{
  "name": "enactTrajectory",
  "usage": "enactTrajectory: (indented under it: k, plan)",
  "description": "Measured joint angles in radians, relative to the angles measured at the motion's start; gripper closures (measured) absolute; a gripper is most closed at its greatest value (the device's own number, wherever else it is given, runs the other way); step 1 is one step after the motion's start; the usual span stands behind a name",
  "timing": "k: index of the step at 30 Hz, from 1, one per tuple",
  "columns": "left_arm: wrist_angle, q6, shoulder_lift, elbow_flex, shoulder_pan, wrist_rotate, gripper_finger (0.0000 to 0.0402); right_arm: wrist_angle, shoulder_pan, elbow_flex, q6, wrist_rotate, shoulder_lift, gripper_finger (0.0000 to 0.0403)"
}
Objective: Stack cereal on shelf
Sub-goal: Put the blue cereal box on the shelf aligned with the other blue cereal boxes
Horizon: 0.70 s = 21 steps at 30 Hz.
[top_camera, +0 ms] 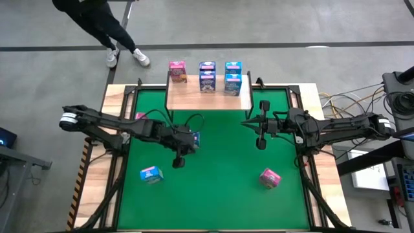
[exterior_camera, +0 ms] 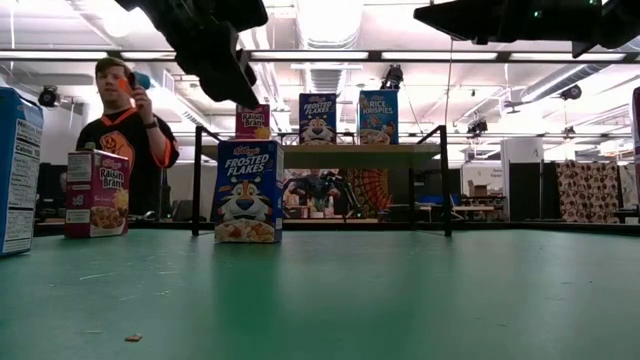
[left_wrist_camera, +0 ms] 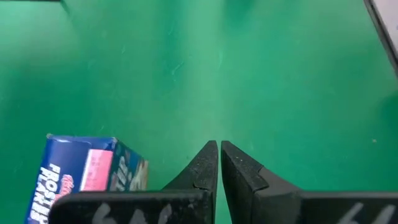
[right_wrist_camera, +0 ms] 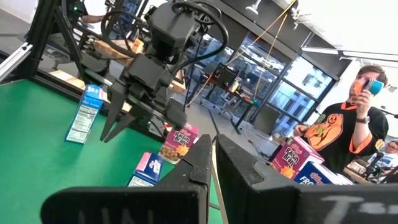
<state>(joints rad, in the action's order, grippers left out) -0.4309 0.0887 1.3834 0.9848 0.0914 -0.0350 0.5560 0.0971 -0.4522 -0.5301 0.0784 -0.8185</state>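
1. High view: the shelf [top_camera: 208, 98] stands at the far edge of the green mat [top_camera: 220, 194]. Five cereal boxes [top_camera: 207, 76] stand along its far side; others lie loose on the mat, one blue box [top_camera: 151, 173] near left, one pink box [top_camera: 270, 177] near right. The left gripper [top_camera: 179, 160] and right gripper [top_camera: 261, 142] hover over the mat, both empty.
2. Low view: a Frosted Flakes box [exterior_camera: 248, 191] stands upright before the shelf. A person [exterior_camera: 128, 135] stands behind the table.
3. Left wrist view: fingers clenched together, grasping nothing; a blue box lies just beside them.
4. Right wrist view: fingers clenched, empty.
5. Step in hand, by judgement: between placements. Next move calls for spreading the fingers and descending on a loose box.
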Motion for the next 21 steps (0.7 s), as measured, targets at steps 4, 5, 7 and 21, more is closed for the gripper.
enactTrajectory:
  k: [4,5,7,21]
  plan:
    - [0.002,-0.016,-0.007,0.002,0.0,0.003,0.0374,0.0,0.0,0.0,0.007,0.0,0.0,0.039]
    - [0.001,-0.019,-0.007,0.002,0.0,0.003,0.0366,-0.001,0.0,0.0,0.007,0.0,0.0,0.039]
    - [-0.008,-0.021,-0.008,0.002,0.0,0.003,0.0346,0.0,0.0,0.0,0.007,0.0,0.0,0.039]
    - [-0.019,-0.161,-0.008,0.002,-0.002,0.203,0.0169,-0.001,0.0,0.0,0.007,0.0,0.0,0.039]
